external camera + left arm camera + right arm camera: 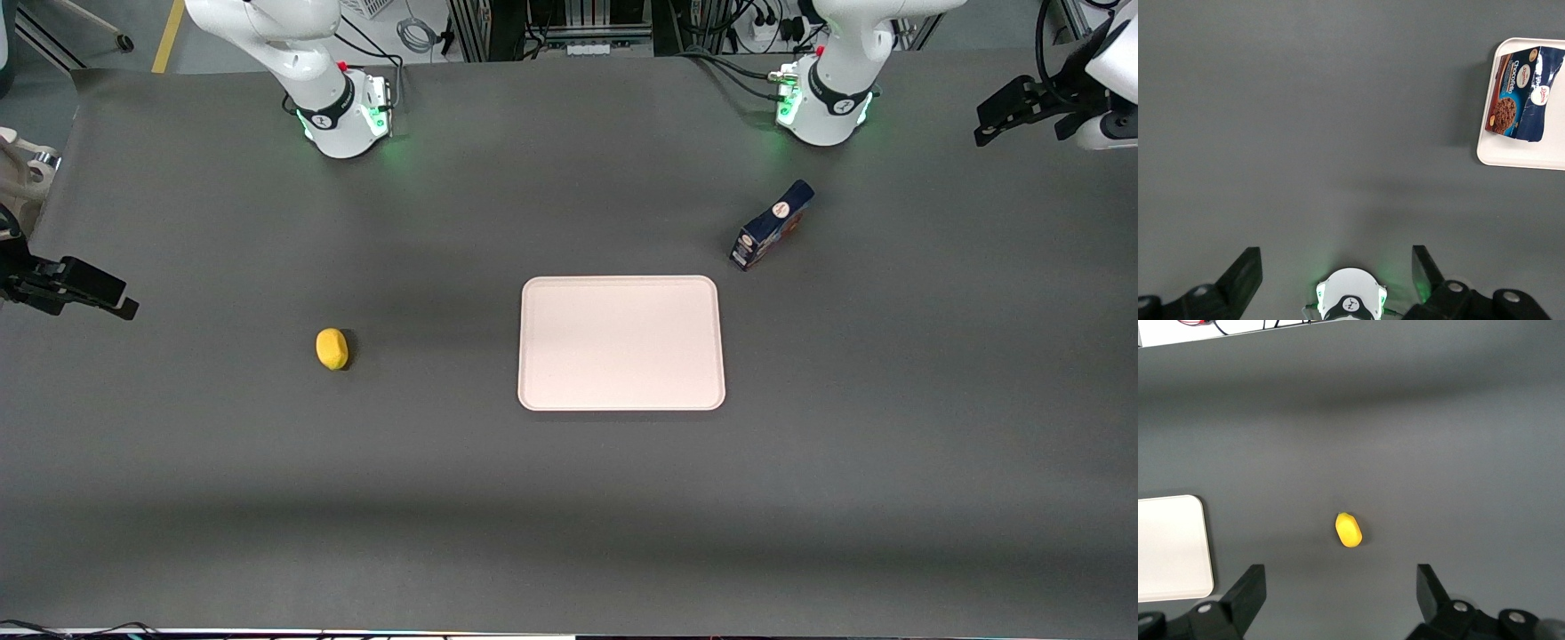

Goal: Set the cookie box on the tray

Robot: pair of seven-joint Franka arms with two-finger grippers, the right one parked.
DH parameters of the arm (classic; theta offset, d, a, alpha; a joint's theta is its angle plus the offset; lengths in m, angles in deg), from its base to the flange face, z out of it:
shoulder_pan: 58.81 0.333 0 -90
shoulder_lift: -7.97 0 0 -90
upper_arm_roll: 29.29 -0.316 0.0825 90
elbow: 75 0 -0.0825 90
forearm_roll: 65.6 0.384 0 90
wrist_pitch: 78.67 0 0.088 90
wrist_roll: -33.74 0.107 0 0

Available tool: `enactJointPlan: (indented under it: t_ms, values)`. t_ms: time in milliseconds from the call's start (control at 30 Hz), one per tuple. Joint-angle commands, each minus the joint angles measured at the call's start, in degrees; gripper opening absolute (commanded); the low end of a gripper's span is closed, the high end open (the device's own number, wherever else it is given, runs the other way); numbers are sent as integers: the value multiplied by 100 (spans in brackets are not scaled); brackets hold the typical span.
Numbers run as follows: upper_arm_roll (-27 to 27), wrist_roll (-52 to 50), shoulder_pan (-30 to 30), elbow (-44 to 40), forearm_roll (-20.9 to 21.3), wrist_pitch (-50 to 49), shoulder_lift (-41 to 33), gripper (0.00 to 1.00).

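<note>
Nothing of the task is done yet, we judge. Nearest the front camera, the tray [621,343] lies bare on the bench [569,498]. A small yellow lump [332,348] sits well apart from it, toward the parked arm's end. Farther from the camera, the cookie box [772,226] stands tilted on the bench just off the tray's corner, not on it. We note the left end effector [1336,277] hangs high, fingers spread, holding nothing. Approach, grasp, carry and release all remain.
</note>
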Motion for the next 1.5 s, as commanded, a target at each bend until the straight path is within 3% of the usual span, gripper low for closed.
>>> enactJointPlan:
  t_ms: [0,233,367,567,833,1033,1467]
  values:
    - [-11,160,-13,-246,-51,-270,-18,100]
    - [51,590,-13,-527,-51,-990,-158,100]
    - [278,802,-13,-440,-173,-1439,-693,100]
    - [771,995,-22,534,-516,-1352,-1282,100]
    - [1421,1145,-75,2555,-797,360,-1810,100]
    - [1615,1382,-154,3725,-1070,1837,-1732,100]
    - [2054,1541,-251,4499,-1237,3815,-607,100]
